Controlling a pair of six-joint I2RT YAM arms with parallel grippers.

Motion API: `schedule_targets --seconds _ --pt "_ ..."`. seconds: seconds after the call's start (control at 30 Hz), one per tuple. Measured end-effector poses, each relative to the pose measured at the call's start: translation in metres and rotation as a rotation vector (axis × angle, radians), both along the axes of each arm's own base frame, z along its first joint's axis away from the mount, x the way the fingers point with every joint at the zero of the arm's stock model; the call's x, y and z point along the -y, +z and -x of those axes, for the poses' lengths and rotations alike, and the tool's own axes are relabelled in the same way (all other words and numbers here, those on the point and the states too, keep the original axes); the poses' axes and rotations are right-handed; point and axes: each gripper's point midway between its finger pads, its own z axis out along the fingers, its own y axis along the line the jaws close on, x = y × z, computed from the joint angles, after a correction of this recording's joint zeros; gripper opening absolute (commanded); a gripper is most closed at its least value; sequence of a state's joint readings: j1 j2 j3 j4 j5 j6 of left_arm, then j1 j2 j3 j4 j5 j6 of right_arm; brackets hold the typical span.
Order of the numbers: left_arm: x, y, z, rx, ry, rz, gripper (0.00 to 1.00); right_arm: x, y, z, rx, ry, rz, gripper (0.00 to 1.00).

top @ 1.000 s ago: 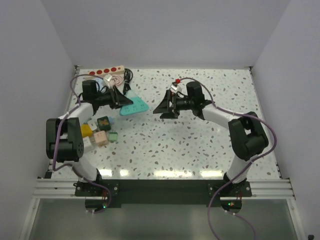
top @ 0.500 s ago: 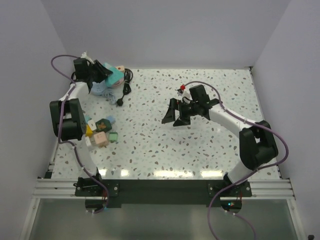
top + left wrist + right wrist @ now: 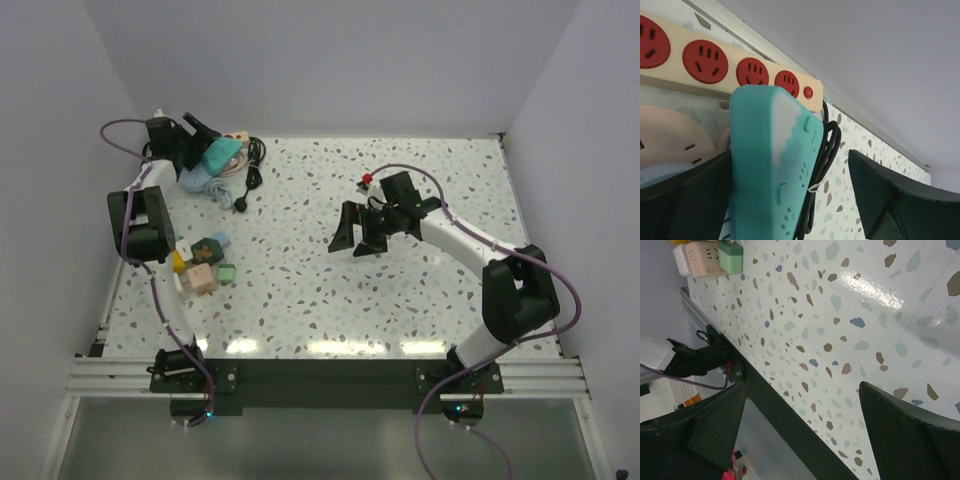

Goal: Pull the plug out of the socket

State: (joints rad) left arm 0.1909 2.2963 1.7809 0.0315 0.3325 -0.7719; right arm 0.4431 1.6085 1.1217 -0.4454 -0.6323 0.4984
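Note:
The socket [image 3: 715,65], a cream-white strip with a row of red outlets, lies along the back wall; the outlets that show are empty. From the top view only its end [image 3: 238,135] shows behind the left arm. The plug [image 3: 243,205], small and black, lies loose on the table at the end of its black cord [image 3: 250,172]. My left gripper [image 3: 205,140] [image 3: 790,155] is open in the back left corner, with a teal power strip [image 3: 772,165] standing between its fingers. My right gripper [image 3: 355,230] [image 3: 802,386] hangs open and empty over the middle of the table.
A tied coil of black cord [image 3: 822,150] lies beside the teal strip [image 3: 222,155]. A pink disc [image 3: 670,135] and a light-blue bundle [image 3: 200,182] sit under the left gripper. Several small coloured adapters [image 3: 200,265] cluster at the left. Walls close in on the back and left.
The left arm swung from mid-table into the back left corner with the teal strip, then its jaws spread. The plug now lies on the table. The right gripper shifted slightly right.

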Motion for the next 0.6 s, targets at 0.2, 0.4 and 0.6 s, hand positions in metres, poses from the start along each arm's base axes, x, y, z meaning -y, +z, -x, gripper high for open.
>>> schedule_targets --seconds 0.2,0.4,0.6 --pt "-0.015 0.011 0.001 0.011 0.044 -0.015 1.00 0.004 -0.002 0.000 0.003 -0.001 0.029 0.99" --pt "-0.021 0.062 0.024 0.059 0.022 -0.091 1.00 0.008 0.015 -0.010 0.073 -0.024 0.051 0.99" --pt "0.002 0.159 0.078 0.221 -0.080 -0.175 1.00 0.013 0.045 -0.027 0.185 -0.063 0.075 0.99"
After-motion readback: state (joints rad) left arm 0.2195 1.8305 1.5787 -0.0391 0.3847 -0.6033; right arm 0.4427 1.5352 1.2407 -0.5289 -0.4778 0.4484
